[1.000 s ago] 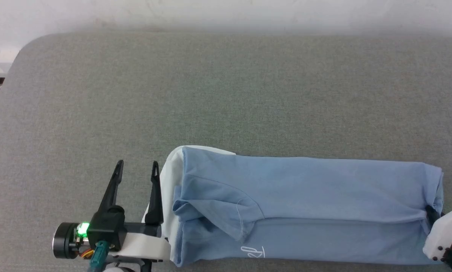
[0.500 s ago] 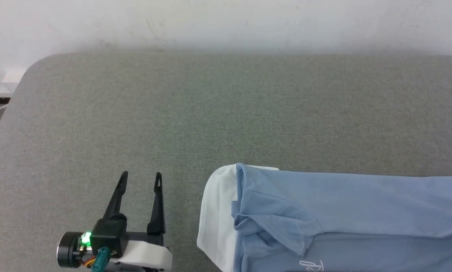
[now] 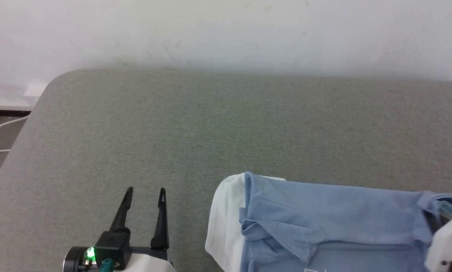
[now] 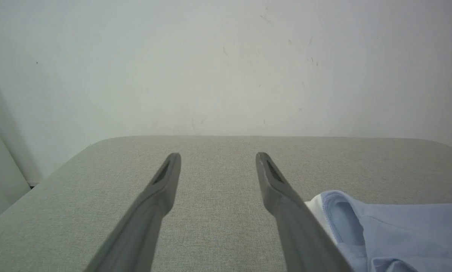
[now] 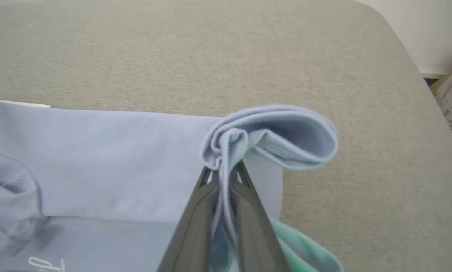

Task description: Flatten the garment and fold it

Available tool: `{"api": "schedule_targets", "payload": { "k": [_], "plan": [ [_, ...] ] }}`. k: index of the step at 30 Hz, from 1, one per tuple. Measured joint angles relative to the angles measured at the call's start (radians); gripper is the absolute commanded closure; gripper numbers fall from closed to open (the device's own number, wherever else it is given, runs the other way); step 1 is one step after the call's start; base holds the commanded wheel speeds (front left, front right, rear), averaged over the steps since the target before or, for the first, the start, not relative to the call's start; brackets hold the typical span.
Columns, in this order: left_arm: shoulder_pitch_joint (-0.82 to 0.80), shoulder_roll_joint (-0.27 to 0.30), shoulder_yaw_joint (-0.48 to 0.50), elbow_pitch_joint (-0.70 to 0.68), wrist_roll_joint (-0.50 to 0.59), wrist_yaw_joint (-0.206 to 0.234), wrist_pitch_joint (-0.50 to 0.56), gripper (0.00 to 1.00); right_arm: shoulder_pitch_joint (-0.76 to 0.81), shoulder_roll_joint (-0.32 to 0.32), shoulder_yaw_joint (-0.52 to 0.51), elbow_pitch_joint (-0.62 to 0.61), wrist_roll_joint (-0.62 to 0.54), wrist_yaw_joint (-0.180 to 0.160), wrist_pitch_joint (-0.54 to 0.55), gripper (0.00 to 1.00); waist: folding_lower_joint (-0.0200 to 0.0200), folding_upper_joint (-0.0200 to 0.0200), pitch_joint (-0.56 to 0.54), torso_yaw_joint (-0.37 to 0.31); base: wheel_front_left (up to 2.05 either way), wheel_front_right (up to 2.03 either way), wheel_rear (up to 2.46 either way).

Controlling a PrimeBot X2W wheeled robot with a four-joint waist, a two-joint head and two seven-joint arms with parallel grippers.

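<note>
Ahead, a grey woven tabletop (image 3: 226, 132) meets a white wall (image 3: 226, 30) at 12 o'clock. The light blue cotton T-shirt (image 3: 343, 211) lies at 4 o'clock, its edge pinched by the right gripper (image 5: 222, 175); the left gripper (image 3: 145, 190) is spread, empty, at 7 o'clock.

Grey woven surface (image 3: 195, 124) with rounded corners, bearing along its near side a folded light blue garment (image 3: 335, 211) (white panel (image 3: 226, 223) at the left end)
</note>
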Motion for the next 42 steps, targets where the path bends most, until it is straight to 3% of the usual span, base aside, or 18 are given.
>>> {"api": "schedule_targets", "payload": {
  "k": [7, 13, 19, 28, 29, 30, 31, 37, 42],
  "plan": [
    [0.031, -0.003, 0.017, 0.010, 0.000, -0.016, 0.000, 0.00, 0.034, 0.102, 0.149, -0.206, 0.043, -0.001, 0.135, 1.00, 0.0000, 0.0000, -0.022, 0.056, 0.00, 0.00, 0.00],
    [0.044, -0.003, 0.025, 0.022, 0.008, -0.032, 0.000, 0.00, 0.022, 0.185, 0.256, -0.243, 0.067, -0.001, 0.169, 1.00, 0.0000, 0.0000, -0.036, 0.106, 0.00, 0.00, 0.00],
    [0.044, -0.005, 0.027, 0.025, 0.009, -0.038, 0.000, 0.00, -0.063, 0.229, 0.308, -0.185, 0.062, -0.001, 0.144, 1.00, 0.0000, 0.0000, -0.037, 0.157, 0.00, 0.00, 0.00],
    [0.042, -0.007, 0.027, 0.030, 0.015, -0.047, 0.000, 0.00, -0.156, 0.244, 0.366, 0.015, 0.021, -0.001, 0.086, 1.00, 0.0002, -0.0001, 0.001, 0.214, 0.00, 0.00, 0.00],
    [0.041, -0.008, 0.027, 0.030, 0.015, -0.047, 0.000, 0.00, -0.167, 0.244, 0.373, 0.037, 0.014, -0.001, 0.075, 0.91, 0.0002, 0.0000, 0.008, 0.216, 0.00, 0.00, 0.00],
    [0.038, -0.009, 0.026, 0.032, 0.015, -0.047, 0.000, 0.00, -0.177, 0.245, 0.384, 0.056, 0.006, -0.001, 0.062, 0.40, 0.0002, 0.0000, 0.015, 0.219, 0.00, 0.00, 0.00],
    [0.035, -0.009, 0.025, 0.033, 0.015, -0.047, 0.000, 0.00, -0.188, 0.244, 0.399, 0.076, 0.006, -0.001, 0.054, 0.00, 0.0002, 0.0000, 0.022, 0.222, 0.00, 0.00, 0.00],
    [0.016, -0.011, 0.025, 0.039, 0.015, -0.046, 0.000, 0.00, -0.230, 0.249, 0.555, 0.115, 0.098, -0.001, 0.035, 0.00, 0.0003, -0.0001, 0.048, 0.223, 0.00, 0.00, 0.00],
    [0.001, -0.012, 0.027, 0.045, 0.017, -0.046, 0.000, 0.00, -0.265, 0.231, 0.596, 0.115, 0.135, -0.001, -0.011, 0.00, 0.0003, -0.0001, 0.046, 0.197, 0.00, 0.00, 0.00]
  ]
}}
